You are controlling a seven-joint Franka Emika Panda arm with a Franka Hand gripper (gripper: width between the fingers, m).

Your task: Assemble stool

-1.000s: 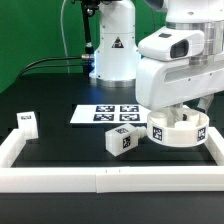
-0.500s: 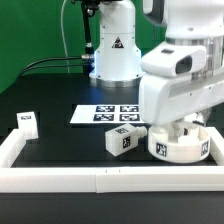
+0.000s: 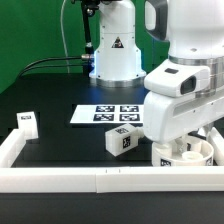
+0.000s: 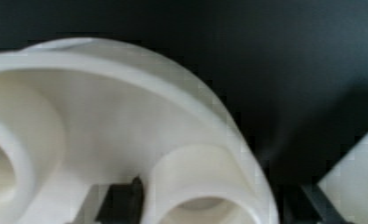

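Down at the front rail, your gripper is clamping the seat rim — seat is lying flat under the jaws, leg sitting near, exterior view's left.

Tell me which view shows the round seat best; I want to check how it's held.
The wrist view: the seat fills it, its curved rim clamped in the gripper. The exterior view shows the seat's near rim, part of its open inside and two tags, below the arm.

Bare table lies open between the corner leg and the middle leg; the border rail walls the near edge.
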